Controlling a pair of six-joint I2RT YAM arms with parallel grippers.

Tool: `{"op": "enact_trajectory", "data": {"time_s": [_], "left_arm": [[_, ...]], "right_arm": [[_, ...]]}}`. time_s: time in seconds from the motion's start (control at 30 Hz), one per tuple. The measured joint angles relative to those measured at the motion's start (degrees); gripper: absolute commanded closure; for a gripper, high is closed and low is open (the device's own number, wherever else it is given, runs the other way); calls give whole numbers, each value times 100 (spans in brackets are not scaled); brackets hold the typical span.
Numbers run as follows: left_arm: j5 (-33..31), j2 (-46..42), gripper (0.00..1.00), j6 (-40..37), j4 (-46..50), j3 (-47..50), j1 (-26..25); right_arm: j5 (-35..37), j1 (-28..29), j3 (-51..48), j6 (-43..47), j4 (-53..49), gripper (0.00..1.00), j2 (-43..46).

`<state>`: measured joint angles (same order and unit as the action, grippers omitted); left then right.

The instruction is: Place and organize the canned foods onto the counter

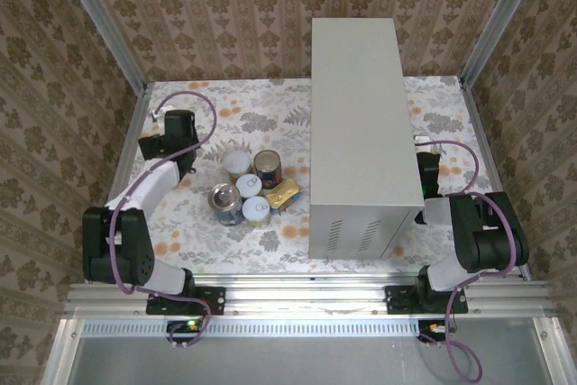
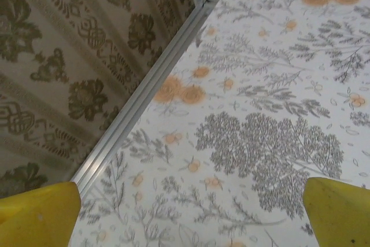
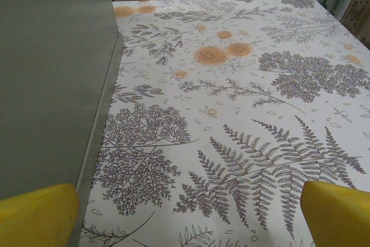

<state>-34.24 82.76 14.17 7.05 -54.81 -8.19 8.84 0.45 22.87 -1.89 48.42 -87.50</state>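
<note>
1. Counter [image 1: 361, 132]: tall grey box, long axis running near to far, vent slots on its near face. It stands just to the left of the right gripper [image 3: 185, 218], its wall close beside that gripper's left finger. From the left gripper [image 2: 185, 224] it lies well to the right, beyond the cans.

2. Right arm [image 1: 478, 241]: folded back on itself, wrist low over the floral floor [image 1: 270, 250], fingers pointing away from the bases along the counter's flank. Jaws spread wide, nothing between them. The counter walls it off from the cans.

3. Left arm [image 1: 149, 182]: elbow near the base, forearm reaching forward, wrist aimed at the far left corner rail. Jaws wide apart, empty.

4. Canned foods [image 1: 252, 188]: none on the counter yet. They form a tight upright cluster on the floor, to the right of the left gripper and slightly back toward the bases, between it and the counter. By my judgement the left arm is the nearer one, with an open path, but it must swing its wrist rightward first.

5. Gold tin [image 1: 284, 194]: flat, long axis diagonal, on the cluster's counter side.
</note>
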Motion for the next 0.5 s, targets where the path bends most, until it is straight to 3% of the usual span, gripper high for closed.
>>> {"op": "enact_trajectory", "data": {"time_s": [0.17, 0.5], "left_arm": [[459, -85, 0, 461, 1340, -337, -9], [1897, -918, 0, 1097, 3008, -352, -105]], "right_arm": [[120, 2, 219, -153, -761, 0, 199], [743, -238, 2555, -791, -4701, 0, 1661]]}}
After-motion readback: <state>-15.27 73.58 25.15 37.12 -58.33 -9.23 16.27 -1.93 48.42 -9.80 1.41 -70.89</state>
